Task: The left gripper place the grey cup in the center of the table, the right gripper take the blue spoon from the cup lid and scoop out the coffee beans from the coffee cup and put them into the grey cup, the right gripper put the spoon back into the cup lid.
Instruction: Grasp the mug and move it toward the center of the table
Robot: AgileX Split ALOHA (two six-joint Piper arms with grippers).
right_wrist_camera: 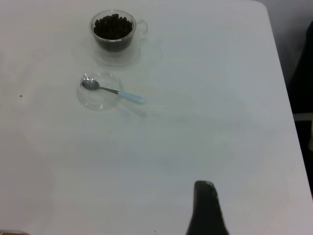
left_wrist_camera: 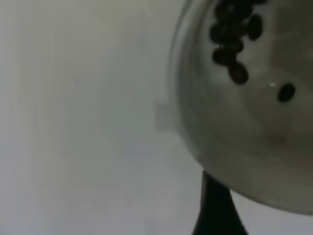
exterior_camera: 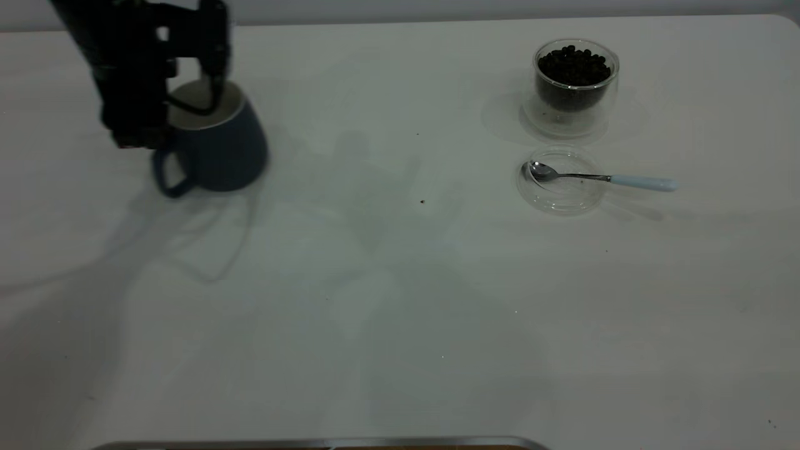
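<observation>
From outside we see the grey cup (exterior_camera: 215, 147) at the far left of the table (exterior_camera: 400, 300), its handle toward the camera, with the left gripper (exterior_camera: 209, 103) pinching its rim, one finger inside and the arm reaching down from above; the left wrist view alone shows a few coffee beans (left_wrist_camera: 234, 34) lying on the cup's pale inside. Well off to that gripper's right stand the coffee cup (exterior_camera: 575, 84), heaped with beans, and just in front of it the cup lid (exterior_camera: 561, 181) with the blue spoon (exterior_camera: 603, 178) resting bowl-in, handle pointing away from the gripper. Only the right wrist view shows the right gripper (right_wrist_camera: 208, 208), as a single dark fingertip hovering over bare table well apart from lid and glass, and we cannot tell whether it is spread or pressed together.
</observation>
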